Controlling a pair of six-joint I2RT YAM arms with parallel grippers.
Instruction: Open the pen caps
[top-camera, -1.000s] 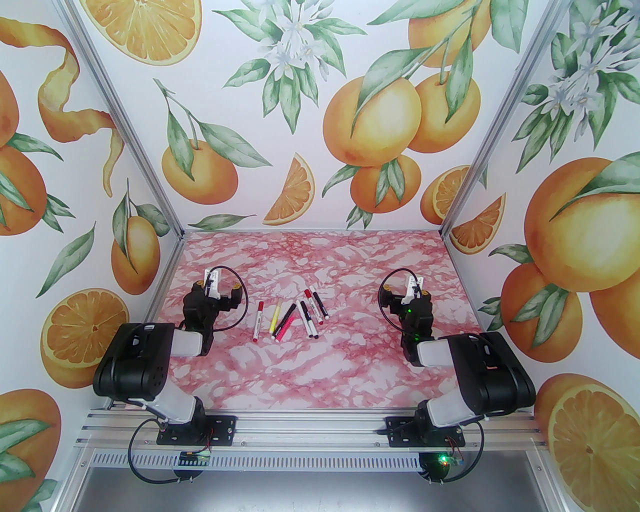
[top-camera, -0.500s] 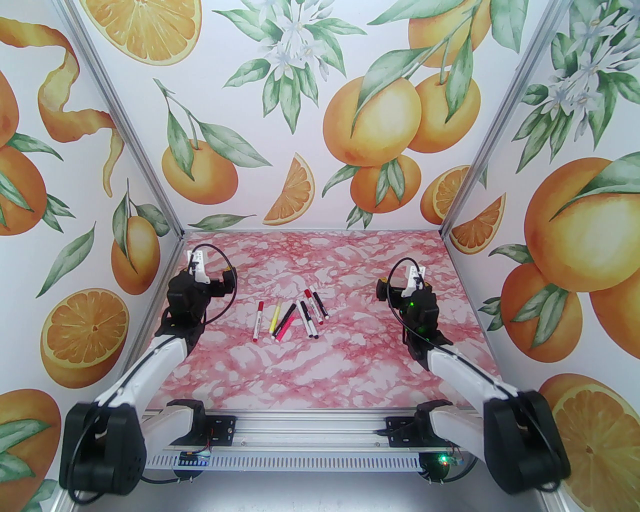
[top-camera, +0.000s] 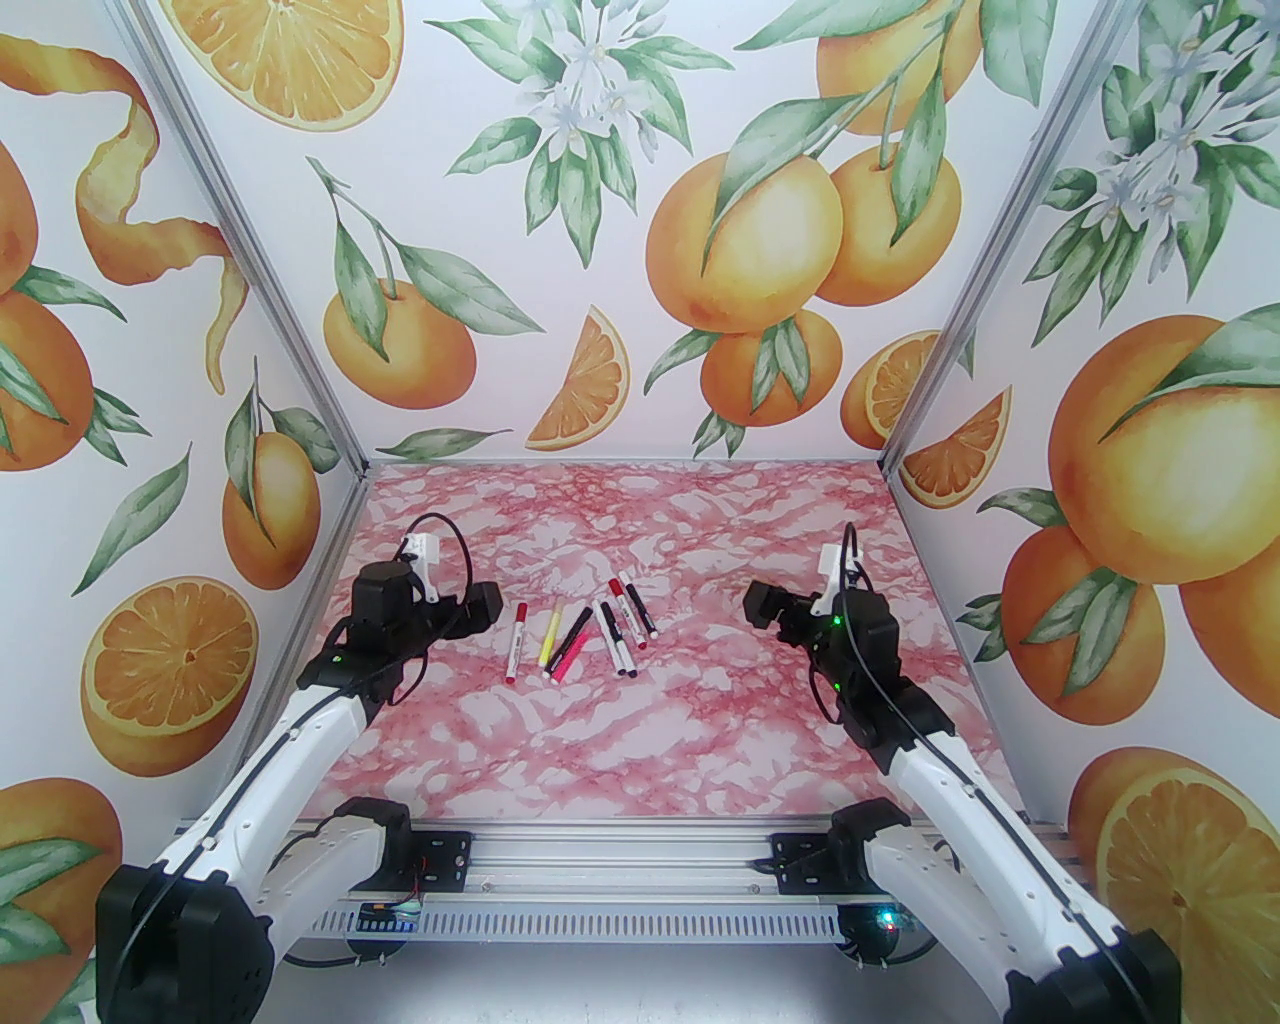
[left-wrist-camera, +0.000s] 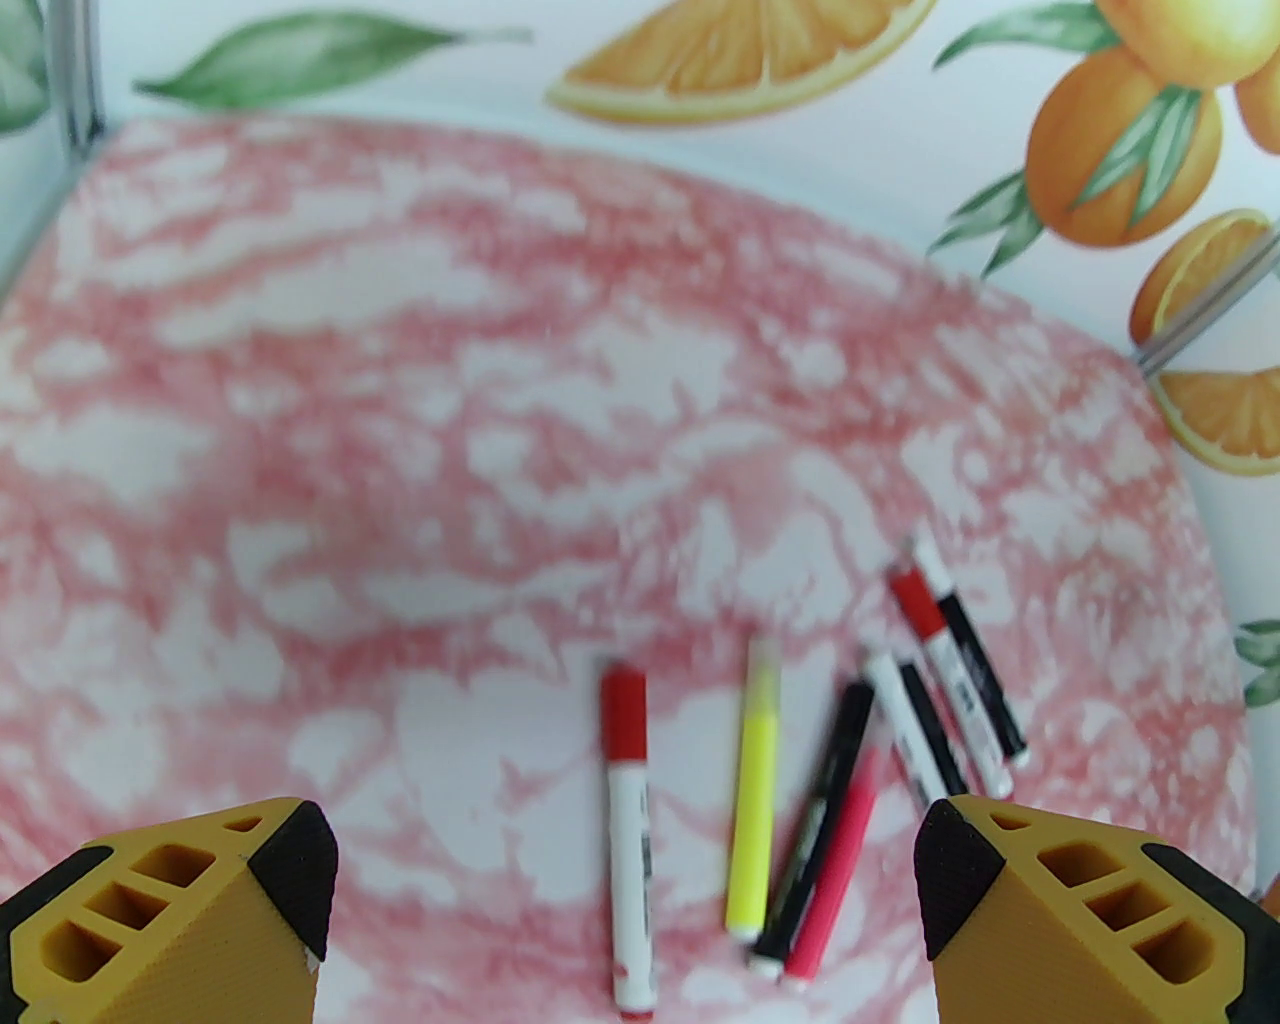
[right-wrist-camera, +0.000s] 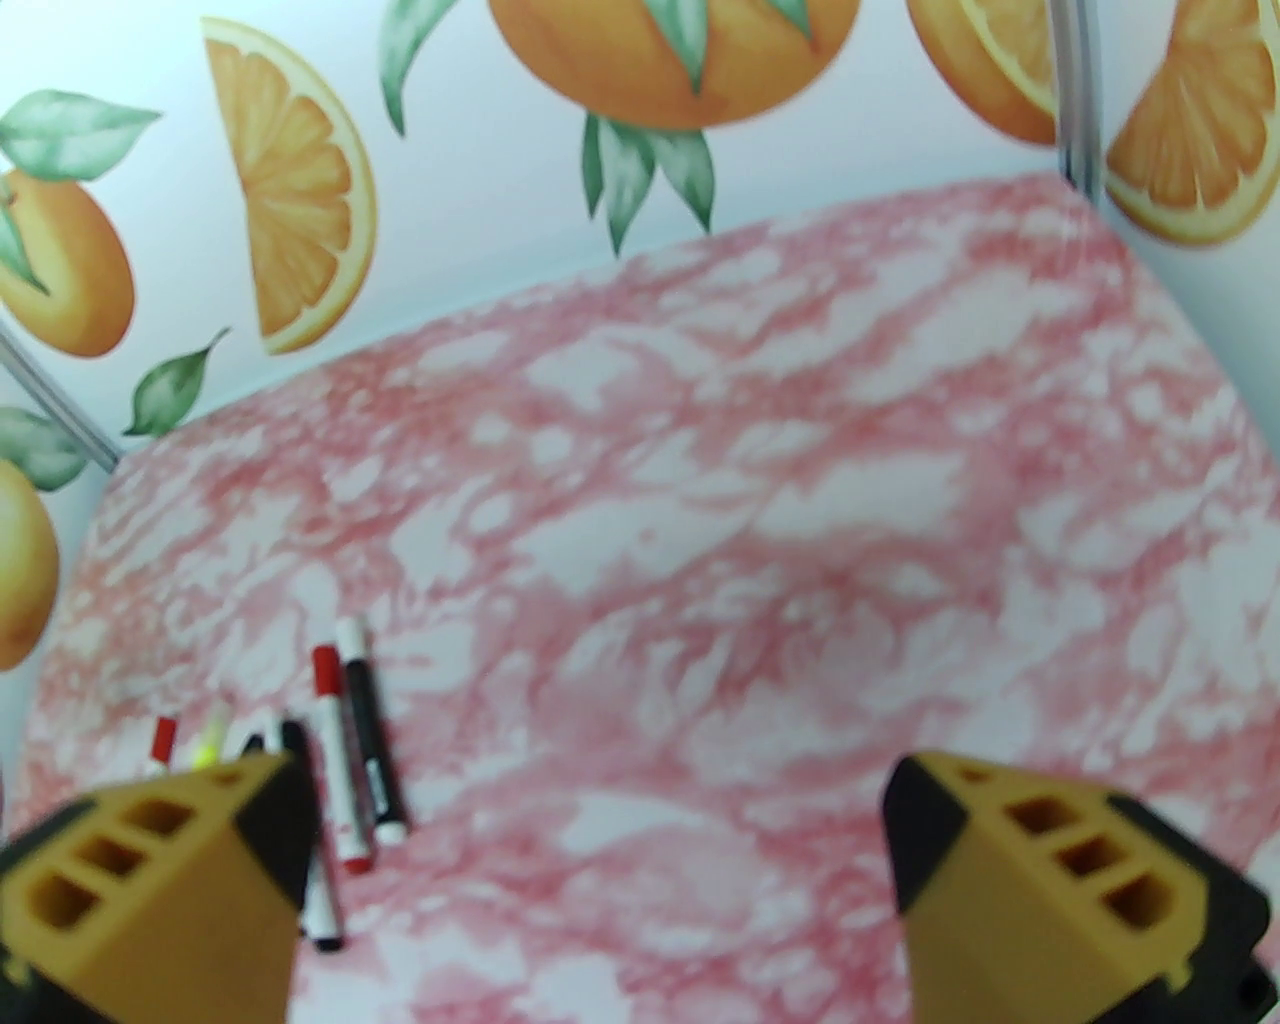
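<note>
Sitting on their slim markers in the middle of the pink marbled table, the stubby red, black and white plastic pen caps all look unopened; the left gripper and right gripper hover spread wide, empty.

Table is pink-and-white marble; walls show oranges, green leaves on white. Caps are red, black; barrels white, yellow, pink; fingers yellow, black-tipped.

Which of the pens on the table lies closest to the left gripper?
The red-capped white pen, leftmost in the row; the yellow pen beside it lies farther right.
</note>
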